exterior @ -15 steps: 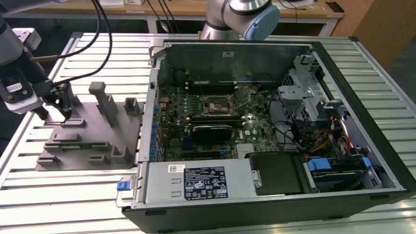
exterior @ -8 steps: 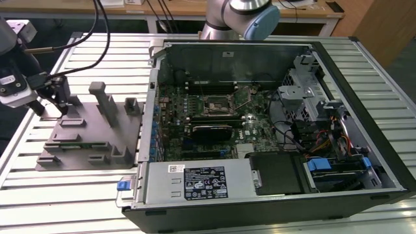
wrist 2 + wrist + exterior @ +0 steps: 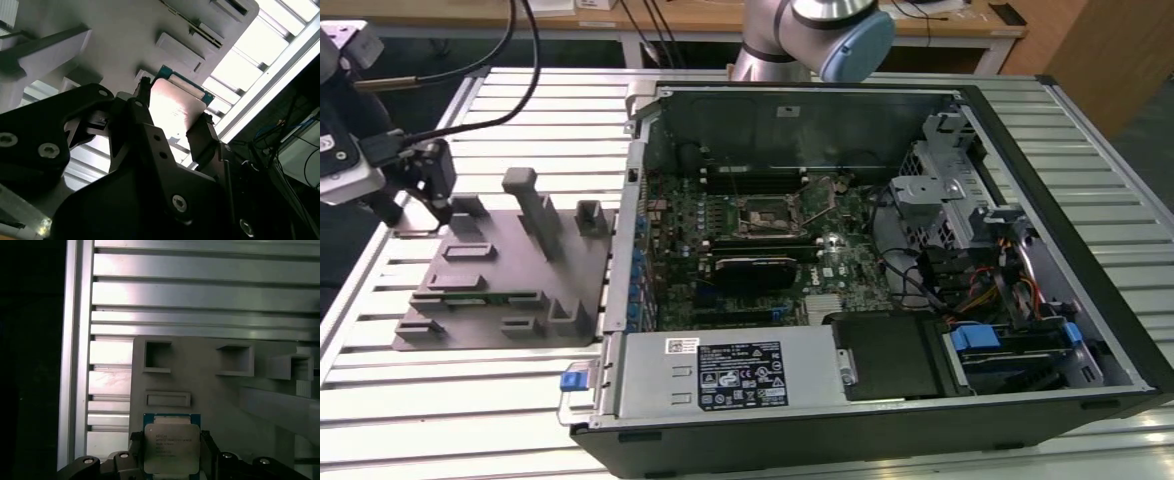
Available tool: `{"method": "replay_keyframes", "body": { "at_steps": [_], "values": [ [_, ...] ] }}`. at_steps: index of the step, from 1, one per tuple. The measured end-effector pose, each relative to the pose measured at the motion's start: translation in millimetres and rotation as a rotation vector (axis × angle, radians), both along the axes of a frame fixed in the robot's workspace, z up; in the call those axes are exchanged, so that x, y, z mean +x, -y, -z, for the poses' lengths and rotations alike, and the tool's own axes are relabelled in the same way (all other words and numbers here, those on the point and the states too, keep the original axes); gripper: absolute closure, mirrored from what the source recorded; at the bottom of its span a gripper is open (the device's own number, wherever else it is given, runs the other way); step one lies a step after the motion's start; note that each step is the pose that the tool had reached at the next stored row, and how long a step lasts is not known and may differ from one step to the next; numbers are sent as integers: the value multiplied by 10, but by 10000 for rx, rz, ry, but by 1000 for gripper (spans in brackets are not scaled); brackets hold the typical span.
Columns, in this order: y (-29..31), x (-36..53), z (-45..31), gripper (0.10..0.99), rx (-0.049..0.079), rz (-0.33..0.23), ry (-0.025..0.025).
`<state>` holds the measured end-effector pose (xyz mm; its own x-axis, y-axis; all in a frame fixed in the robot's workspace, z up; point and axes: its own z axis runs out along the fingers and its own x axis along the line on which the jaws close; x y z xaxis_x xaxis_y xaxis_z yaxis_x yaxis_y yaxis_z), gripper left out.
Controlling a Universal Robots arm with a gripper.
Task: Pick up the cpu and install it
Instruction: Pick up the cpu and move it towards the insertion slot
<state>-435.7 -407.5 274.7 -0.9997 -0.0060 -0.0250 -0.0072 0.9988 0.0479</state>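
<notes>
Currently gripper point(image 3: 172, 120) jaws clamped on opposite edges of cpu point(image 3: 171, 447), over grey fixture block point(image 3: 225, 390); lifted, not seated. My judgement: keep chip level, grip light, rise straight clear of fixture posts.

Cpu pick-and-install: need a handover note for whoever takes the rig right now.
Hand: over the grey fixture, at the exterior view's left. Its fingers flank the cpu on two sides and look shut on it.
Cpu: between the fingers in both wrist views. It is lifted clear of the fixture.
Done: the grasp, as far as it shows.
Left: the install. The cpu is not yet at the motherboard socket in the open computer case.
</notes>
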Motion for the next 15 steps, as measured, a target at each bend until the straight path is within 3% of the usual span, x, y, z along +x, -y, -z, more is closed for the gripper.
{"method": "replay_keyframes", "body": {
  "at_steps": [15],
  "values": [
    [-1, 0, -302, 545, 0, 0, 35]
  ]
}}
